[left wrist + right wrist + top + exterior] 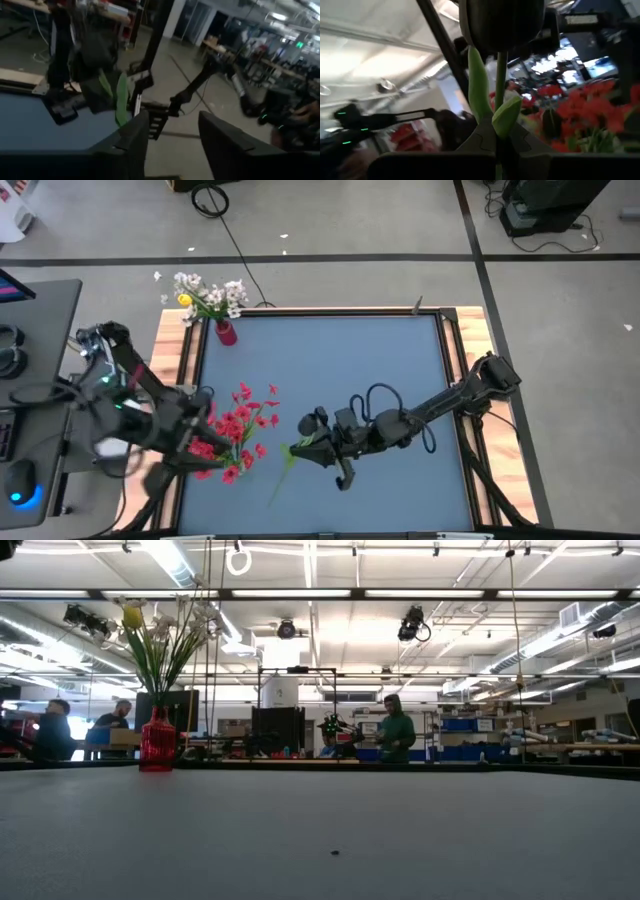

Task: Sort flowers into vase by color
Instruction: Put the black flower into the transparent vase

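A red vase (226, 332) (157, 743) stands at the table's far left corner with white and yellow flowers (208, 295) (165, 630) stuck in it. A bunch of red flowers (235, 430) (585, 107) stands at the near left of the table, outside what the low view covers. My right gripper (303, 442) (497, 145) is shut on the green stem of a separate, dark flower. My left gripper (205, 412) (172, 145) stands open just left of the red blossoms, with nothing between its fingers. Its wrist view shows green leaves (120, 97) at the right gripper. My right gripper pinches the dark flower's thin green stem (500, 85) between its two fingers, next to a pair of leaves. The fingers come from the table's right and lie across the stem. The dark flower is lifted clear, its bloom by the right gripper and its stem end (275, 490) trailing toward the near edge.
The blue table top (330, 370) has a raised wooden border (182, 350). A desk with a mouse (20, 480) stands left of the table. People sit and stand in the room beyond the far edge (397, 730).
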